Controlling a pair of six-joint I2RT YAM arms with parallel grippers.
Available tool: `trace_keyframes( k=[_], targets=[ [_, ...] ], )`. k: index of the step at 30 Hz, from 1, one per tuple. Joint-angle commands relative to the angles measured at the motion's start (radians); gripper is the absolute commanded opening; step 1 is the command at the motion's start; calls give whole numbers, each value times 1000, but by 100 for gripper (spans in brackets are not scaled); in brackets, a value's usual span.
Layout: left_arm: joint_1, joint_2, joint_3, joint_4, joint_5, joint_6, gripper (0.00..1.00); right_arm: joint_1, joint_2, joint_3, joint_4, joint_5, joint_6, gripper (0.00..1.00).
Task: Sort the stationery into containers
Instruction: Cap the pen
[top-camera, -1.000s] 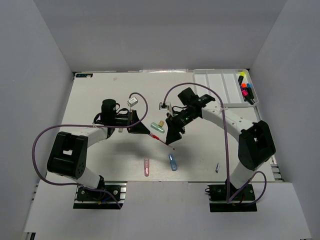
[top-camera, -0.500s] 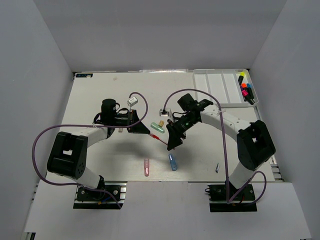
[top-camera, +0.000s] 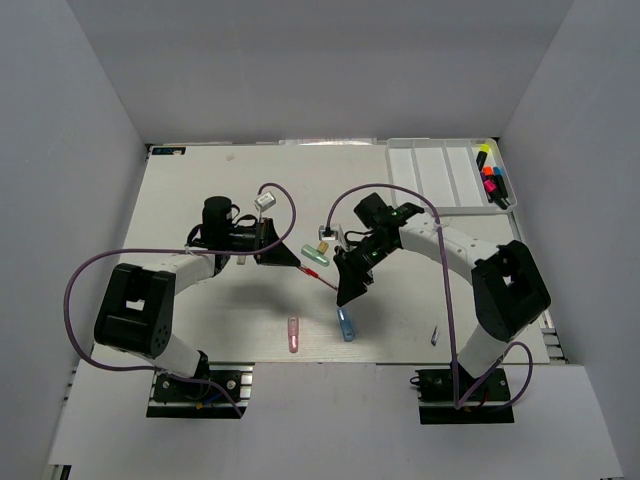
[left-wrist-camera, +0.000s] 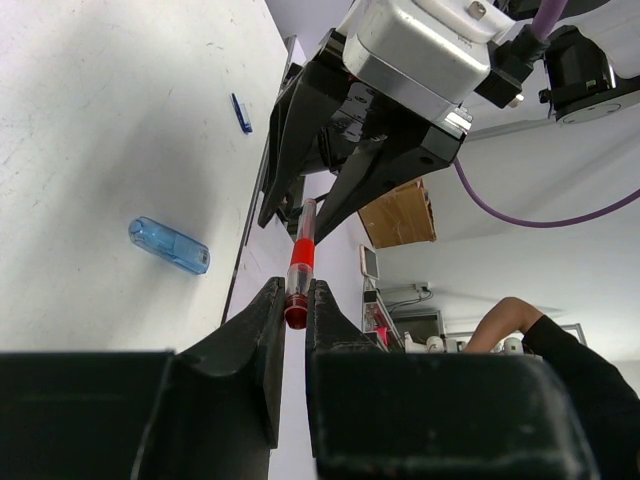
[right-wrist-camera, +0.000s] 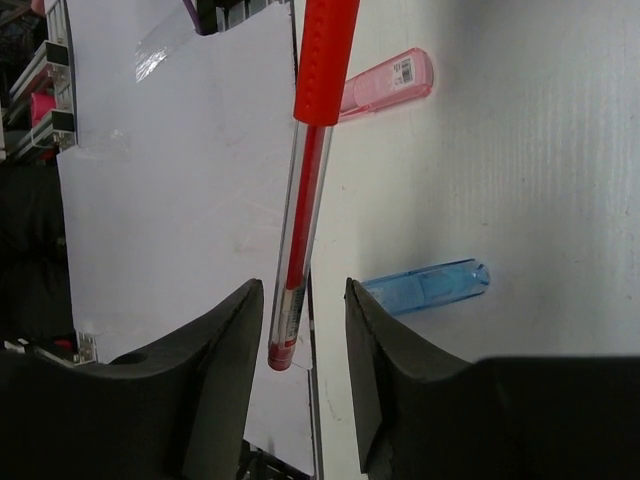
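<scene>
My left gripper (top-camera: 288, 261) is shut on one end of a red pen (top-camera: 320, 278) and holds it above the table; the wrist view shows the pen (left-wrist-camera: 301, 255) pinched between its fingertips (left-wrist-camera: 292, 290). My right gripper (top-camera: 347, 288) is open, its jaws standing either side of the pen's free end (right-wrist-camera: 300, 230) without touching it (right-wrist-camera: 303, 292). The white divided tray (top-camera: 430, 175) stands at the far right, with several highlighters (top-camera: 490, 180) in its rightmost compartment.
A blue capsule (top-camera: 346, 323) (right-wrist-camera: 425, 287) (left-wrist-camera: 168, 245) and a pink capsule (top-camera: 293, 334) (right-wrist-camera: 385, 85) lie near the front edge. A green capsule (top-camera: 315, 254) and a tan bit (top-camera: 323, 243) lie between the arms. A small blue piece (top-camera: 435, 336) lies front right.
My right gripper has moved a little down and toward the front, so its open jaws now bracket the pen's free end. The left arm and the pen have stayed still.
</scene>
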Motion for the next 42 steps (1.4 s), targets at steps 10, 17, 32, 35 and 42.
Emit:
trace_keyframes(
  k=[10, 17, 32, 35, 42],
  targets=[
    [5, -32, 20, 27, 25, 0, 0, 4, -37, 17, -36, -6, -32, 4],
    [5, -38, 7, 21, -4, 16, 0, 17, -37, 51, -49, -29, -43, 0],
    [-25, -72, 4, -120, -53, 132, 0, 67, -28, 90, 90, -41, 95, 0],
    [-25, -69, 6, -120, -56, 131, 0, 67, -24, 100, 96, -43, 107, 0],
    [-25, -75, -3, -106, -56, 125, 0, 69, -11, 127, 123, -40, 139, 0]
  ],
)
